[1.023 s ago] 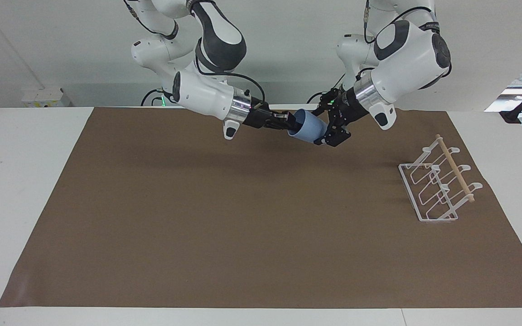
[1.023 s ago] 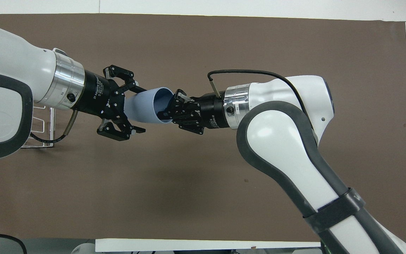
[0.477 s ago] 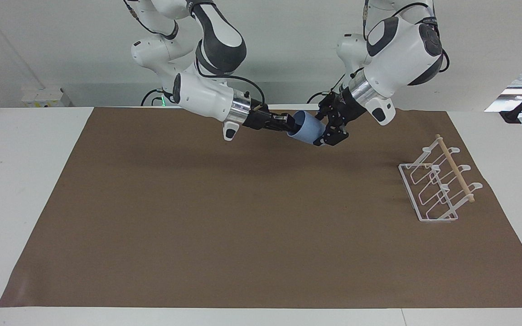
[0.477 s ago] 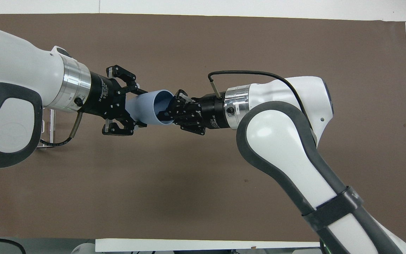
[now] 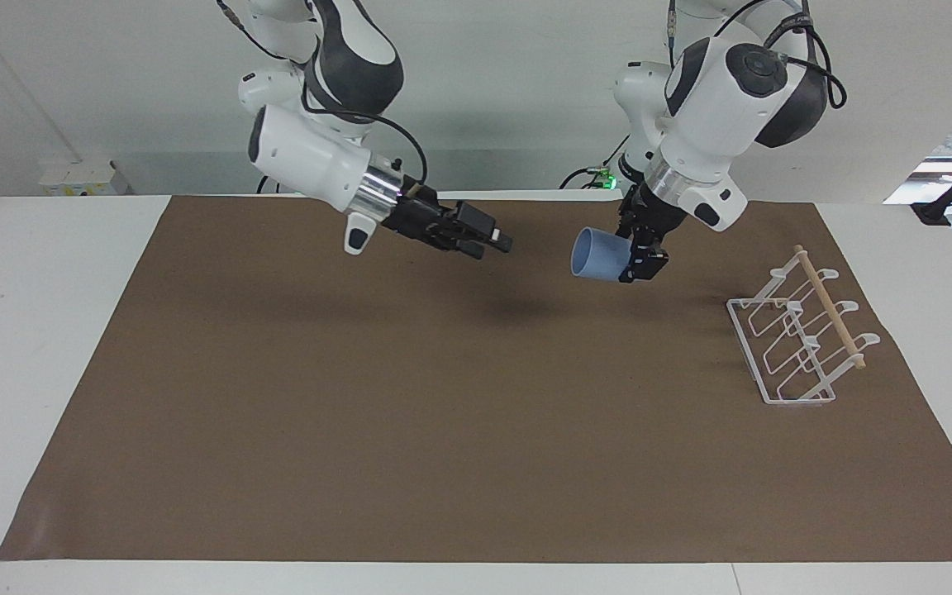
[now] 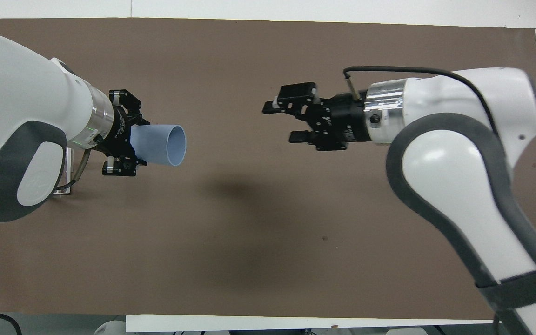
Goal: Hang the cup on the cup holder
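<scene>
Since the earlier frames the two arms have parted: the right end effector [image 5: 488,240] has let go of the cup [image 5: 597,254] and drawn back toward its own end of the bench, and the left end effector [image 5: 640,263] has carried the cup toward the holder [image 5: 798,339]. The handover looks done.

Now the left end effector pinches the cup by its narrow base, the cup lying on its side in the air with its open mouth turned toward the right arm. It hangs over the brown mat [image 5: 410,430], not yet over the holder, which stands near the bench edge at the left arm's end. The right end effector hovers over the mat with its fingers spread, holding nothing — it is still drawing back.

Risks, as I judge them: the cup is smooth matte plastic and tapers, so a grip on the narrow end could slip as the wrist turns to aim the mouth at a prong. The holder is thin white wire with slanted loops and a pale wooden dowel along the top — probably light, and a misaimed rim could push or tip it.
</scene>
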Robot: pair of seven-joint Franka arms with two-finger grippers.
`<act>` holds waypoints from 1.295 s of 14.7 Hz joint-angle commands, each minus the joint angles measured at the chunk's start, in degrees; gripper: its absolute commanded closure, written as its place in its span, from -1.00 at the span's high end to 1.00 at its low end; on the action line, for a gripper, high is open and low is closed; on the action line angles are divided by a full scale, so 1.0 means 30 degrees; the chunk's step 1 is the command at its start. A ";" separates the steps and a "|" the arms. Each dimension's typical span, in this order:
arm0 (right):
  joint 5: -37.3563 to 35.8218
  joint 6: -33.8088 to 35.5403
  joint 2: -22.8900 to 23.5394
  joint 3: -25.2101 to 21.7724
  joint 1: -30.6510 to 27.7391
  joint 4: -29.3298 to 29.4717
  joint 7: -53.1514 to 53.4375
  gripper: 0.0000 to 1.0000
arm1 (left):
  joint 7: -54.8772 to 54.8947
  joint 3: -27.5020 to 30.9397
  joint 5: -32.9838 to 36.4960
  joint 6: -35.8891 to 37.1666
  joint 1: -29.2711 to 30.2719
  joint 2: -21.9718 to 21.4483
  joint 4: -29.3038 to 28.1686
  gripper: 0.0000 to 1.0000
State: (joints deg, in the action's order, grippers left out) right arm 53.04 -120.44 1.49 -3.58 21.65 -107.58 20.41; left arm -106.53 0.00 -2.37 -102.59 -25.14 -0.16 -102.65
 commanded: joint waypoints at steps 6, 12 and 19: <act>-1.4976 0.8227 -0.1229 0.0022 -0.4864 0.3975 -0.0471 0.98 | -0.0437 0.0060 1.6792 0.3577 -0.1052 0.1016 -0.0673 -1.00; -1.9046 1.4421 -0.1052 0.0138 -0.7158 0.7179 -0.4657 0.98 | -0.2103 0.0118 2.5650 0.6037 -0.0760 0.4236 -0.0966 -1.00; -1.9643 1.5302 -0.1110 0.0871 -0.7920 0.7179 -0.5952 0.98 | -0.6468 0.0089 2.8828 0.6717 0.0559 0.7053 -0.1407 -1.00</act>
State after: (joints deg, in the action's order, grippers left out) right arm -5.18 -75.97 -2.42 -1.95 -0.57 -87.60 4.30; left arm -123.92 0.38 82.62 -83.72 -23.78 20.88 -106.73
